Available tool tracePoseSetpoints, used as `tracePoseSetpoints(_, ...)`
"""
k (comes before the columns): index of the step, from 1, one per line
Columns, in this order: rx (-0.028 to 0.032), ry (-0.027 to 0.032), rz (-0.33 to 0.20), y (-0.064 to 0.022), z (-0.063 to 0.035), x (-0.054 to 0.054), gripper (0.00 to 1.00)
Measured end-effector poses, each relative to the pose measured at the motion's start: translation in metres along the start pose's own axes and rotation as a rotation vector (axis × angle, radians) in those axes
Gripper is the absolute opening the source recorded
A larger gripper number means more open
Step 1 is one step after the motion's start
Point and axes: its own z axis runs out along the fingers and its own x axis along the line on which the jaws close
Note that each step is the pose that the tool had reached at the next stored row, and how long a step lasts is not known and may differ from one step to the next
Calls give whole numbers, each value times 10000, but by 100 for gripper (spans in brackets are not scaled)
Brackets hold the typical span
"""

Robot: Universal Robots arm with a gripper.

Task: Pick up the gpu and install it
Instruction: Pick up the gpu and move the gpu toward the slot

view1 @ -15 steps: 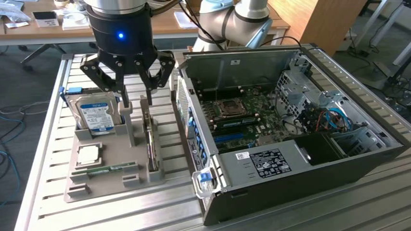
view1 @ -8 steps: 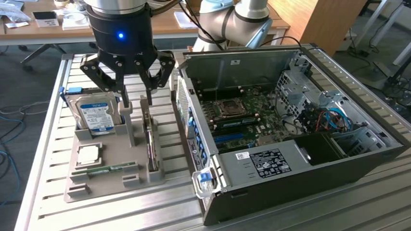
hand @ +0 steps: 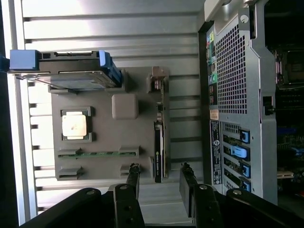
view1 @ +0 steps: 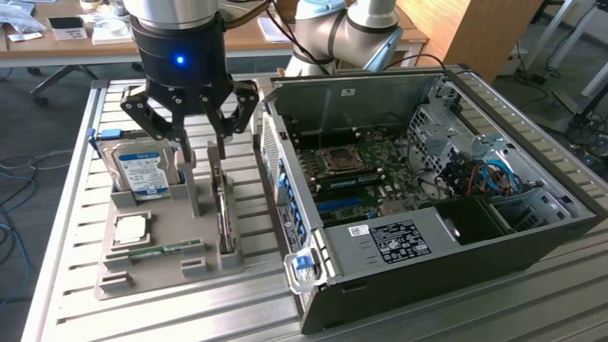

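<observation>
The gpu (view1: 224, 210) stands on edge in a slot along the side of the grey holder tray (view1: 166, 221) nearest the computer case. In the wrist view the gpu (hand: 159, 142) appears as a thin dark strip with a green edge. My gripper (view1: 201, 142) hangs above the tray's far end, over the gpu's line and apart from it. Its jaws stand open with nothing between them. In the wrist view the two black fingertips (hand: 133, 173) straddle the card's near end from above, and the gripper (hand: 160, 172) is centred on it.
The tray also holds a silver hard drive (view1: 142, 171), a CPU (view1: 130, 229) and a narrow memory stick (view1: 161, 251). The open computer case (view1: 428, 214) lies at the exterior view's right with its motherboard (view1: 352, 171) exposed. Everything rests on a slatted metal table (view1: 67, 285).
</observation>
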Motion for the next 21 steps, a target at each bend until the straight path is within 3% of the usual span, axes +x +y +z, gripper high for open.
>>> tracePoseSetpoints(6, 1, 0, 0, -4, 83, 2, 47)
tracePoseSetpoints(21, 0, 0, 0, -6, 134, 3, 47)
